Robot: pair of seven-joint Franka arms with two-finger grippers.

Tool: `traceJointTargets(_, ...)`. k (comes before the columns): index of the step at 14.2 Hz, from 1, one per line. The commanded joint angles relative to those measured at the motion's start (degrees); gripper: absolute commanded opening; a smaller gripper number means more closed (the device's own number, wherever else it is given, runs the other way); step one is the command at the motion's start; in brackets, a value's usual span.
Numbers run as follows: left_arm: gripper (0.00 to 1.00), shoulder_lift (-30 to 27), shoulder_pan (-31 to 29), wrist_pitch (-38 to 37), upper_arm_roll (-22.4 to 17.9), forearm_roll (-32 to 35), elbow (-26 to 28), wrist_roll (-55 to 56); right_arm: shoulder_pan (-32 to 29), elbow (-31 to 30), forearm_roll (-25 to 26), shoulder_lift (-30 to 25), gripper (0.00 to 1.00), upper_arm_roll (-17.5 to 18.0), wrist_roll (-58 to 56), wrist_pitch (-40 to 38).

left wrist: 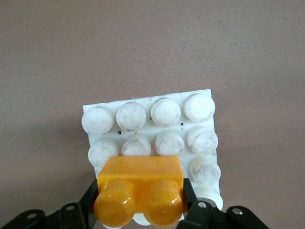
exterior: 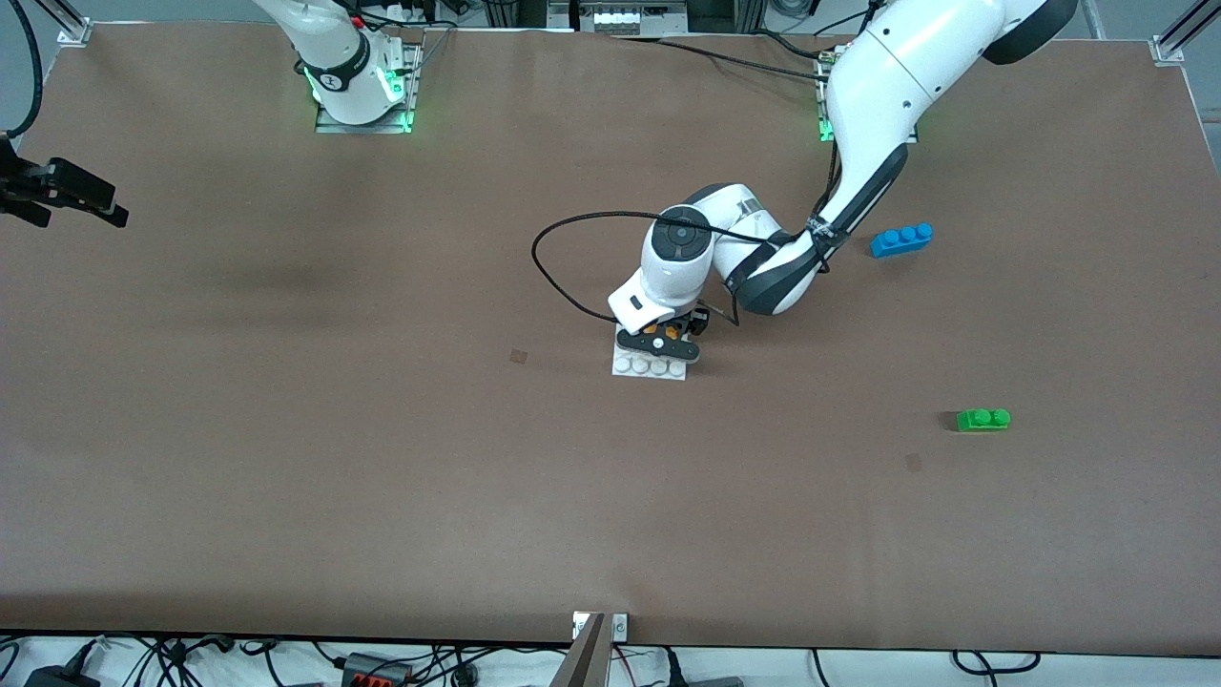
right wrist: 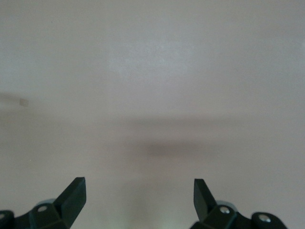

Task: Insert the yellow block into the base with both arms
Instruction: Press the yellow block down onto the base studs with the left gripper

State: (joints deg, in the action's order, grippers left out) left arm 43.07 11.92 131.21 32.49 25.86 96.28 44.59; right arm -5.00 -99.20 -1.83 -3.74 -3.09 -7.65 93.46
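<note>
The white studded base [exterior: 649,367] lies on the brown table near the middle. My left gripper [exterior: 670,340] is down over the part of the base farther from the front camera. It is shut on the yellow block [exterior: 673,332]. In the left wrist view the yellow block [left wrist: 139,183] sits between the fingers of the left gripper [left wrist: 139,198], studs toward the camera, low over the base [left wrist: 148,130]. I cannot tell whether the block touches the studs. My right gripper [exterior: 76,205] waits open and empty over bare table at the right arm's end; the right wrist view shows the right gripper [right wrist: 139,191] with its jaws wide apart.
A blue three-stud brick [exterior: 901,239] lies toward the left arm's end, farther from the front camera than the base. A green two-stud brick [exterior: 983,419] lies nearer to that camera. A black cable [exterior: 572,258] loops off the left wrist above the table.
</note>
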Motion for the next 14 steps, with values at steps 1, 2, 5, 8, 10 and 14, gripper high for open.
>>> traceJointTargets(1,0.57,0.6,0.2,0.2,0.5,1.7,-0.2,1.6,0.2,1.1,1.3,0.1,1.0,0.5,0.3,-0.7)
traceJointTargets(2,0.57,0.7,0.3,0.2,0.5,1.7,-0.2,1.6,0.2,1.2,1.3,0.2,1.0,0.5,0.2,-0.7)
traceJointTargets(5,0.57,0.7,0.5,0.1,0.6,1.7,-0.2,1.6,0.1,1.2,1.5,0.0,1.0,0.5,0.0,-1.6)
traceJointTargets(8,0.57,0.7,0.6,0.1,1.1,1.7,0.0,1.6,0.1,1.2,1.5,0.0,1.0,0.5,0.3,-2.1)
traceJointTargets(10,0.57,0.7,0.6,0.1,1.1,1.7,0.3,1.9,0.2,1.3,1.4,0.0,1.0,0.5,0.3,-2.1)
traceJointTargets(14,0.57,0.8,0.6,-0.1,1.1,1.8,0.4,1.9,0.6,1.6,1.5,0.0,1.0,1.0,0.3,-2.2)
